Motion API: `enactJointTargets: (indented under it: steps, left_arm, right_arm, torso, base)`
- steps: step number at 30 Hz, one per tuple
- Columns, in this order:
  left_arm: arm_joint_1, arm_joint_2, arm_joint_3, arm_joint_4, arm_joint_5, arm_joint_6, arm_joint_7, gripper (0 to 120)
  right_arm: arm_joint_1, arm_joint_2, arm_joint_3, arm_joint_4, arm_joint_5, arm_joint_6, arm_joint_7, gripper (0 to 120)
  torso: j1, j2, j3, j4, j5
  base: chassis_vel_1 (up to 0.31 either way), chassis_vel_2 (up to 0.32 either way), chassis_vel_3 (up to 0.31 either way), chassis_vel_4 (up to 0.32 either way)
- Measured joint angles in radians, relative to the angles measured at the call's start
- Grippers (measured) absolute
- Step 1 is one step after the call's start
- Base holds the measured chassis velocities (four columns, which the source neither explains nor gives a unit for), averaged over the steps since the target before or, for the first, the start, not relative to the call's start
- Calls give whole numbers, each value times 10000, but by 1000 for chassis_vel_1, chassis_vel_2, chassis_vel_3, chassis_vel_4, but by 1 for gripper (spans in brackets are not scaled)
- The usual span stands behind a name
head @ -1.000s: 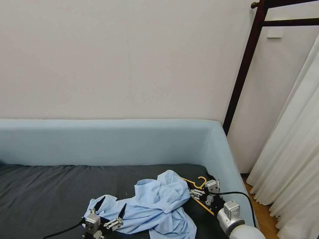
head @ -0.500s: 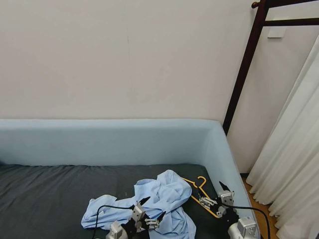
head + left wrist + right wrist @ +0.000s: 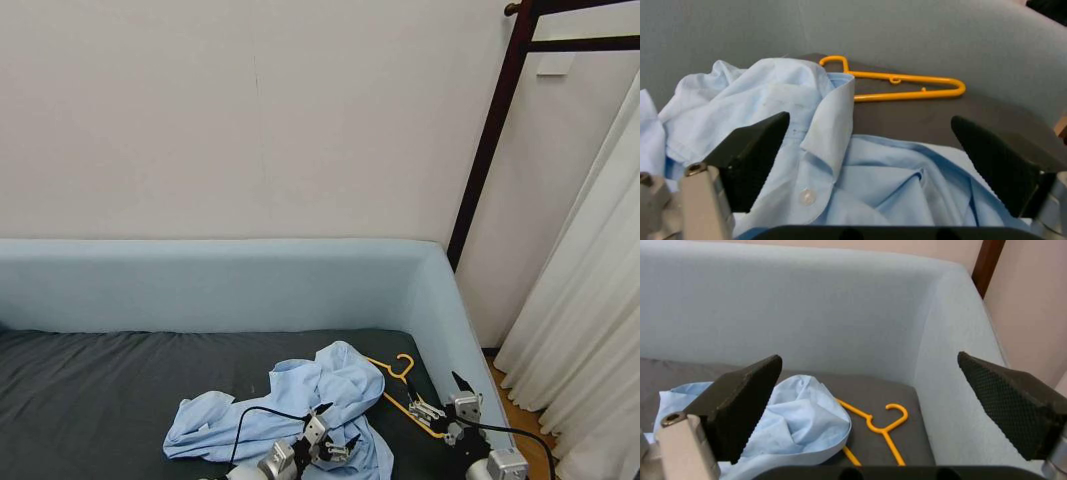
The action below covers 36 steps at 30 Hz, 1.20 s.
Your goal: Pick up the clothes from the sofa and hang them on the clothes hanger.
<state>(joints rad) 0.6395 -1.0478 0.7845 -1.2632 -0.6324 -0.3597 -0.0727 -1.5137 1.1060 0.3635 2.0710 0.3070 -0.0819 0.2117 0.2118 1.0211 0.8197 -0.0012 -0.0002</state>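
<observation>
Shirt (image 3: pixel 300 400), long axis sideways along sofa (image 3: pixel 250 280); left end effector (image 3: pixel 337 430), right end effector (image 3: pixel 436 396) agape.

Crumpled cloth shirt (image 3: pixel 840 165); glossy plastic hanger (image 3: pixel 907 87); matt fabric sofa (image 3: pixel 230 285).

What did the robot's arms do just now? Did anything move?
The left end effector, open, slid to the robot's right, from the left end of the blue shirt to over its middle. The right end effector, open, drew back from the orange hanger. Nothing was grabbed. Shirt and hanger lie unmoved on the sofa.
</observation>
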Motion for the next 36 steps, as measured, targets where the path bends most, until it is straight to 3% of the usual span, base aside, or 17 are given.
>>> enactJointTargets:
  steps: [4,7,13,15,26,27,36]
  left_arm:
    - [125,-222,-264,260,138,6,-136,77]
    - [123,-302,-332,406,163,21,-211,70]
    - [57,-690,-337,930,84,244,-330,87]
    - [54,-752,-332,1003,128,253,-354,85]
    - [153,-1251,-549,1704,201,26,-440,42]
    - [153,-1251,-549,1704,201,26,-440,42]
    - [231,-1179,-680,1717,214,-18,-453,5]
  right_arm:
    - [-8,2,-27,0,0,0,2,100]
    - [-16,-9,-52,-4,3,0,4,100]
    - [-27,-79,-96,27,70,-6,32,100]
    - [-26,-102,-91,45,97,-15,45,100]
    - [-177,-271,7,106,336,0,174,100]
    - [-177,-271,7,106,336,0,174,100]
    - [-106,-312,-87,77,440,-24,355,100]
  torso:
    - [0,0,0,1,0]
    - [0,0,0,1,1]
    - [0,0,0,-1,1]
    - [0,0,0,0,0]
    - [0,0,0,0,0]
    - [0,0,0,0,0]
    - [0,1,0,1,0]
  base:
    - [0,0,0,0]
    - [0,0,0,0]
    - [0,0,0,0]
    - [0,0,0,0]
    - [0,0,0,0]
    - [0,0,0,0]
    - [0,0,0,0]
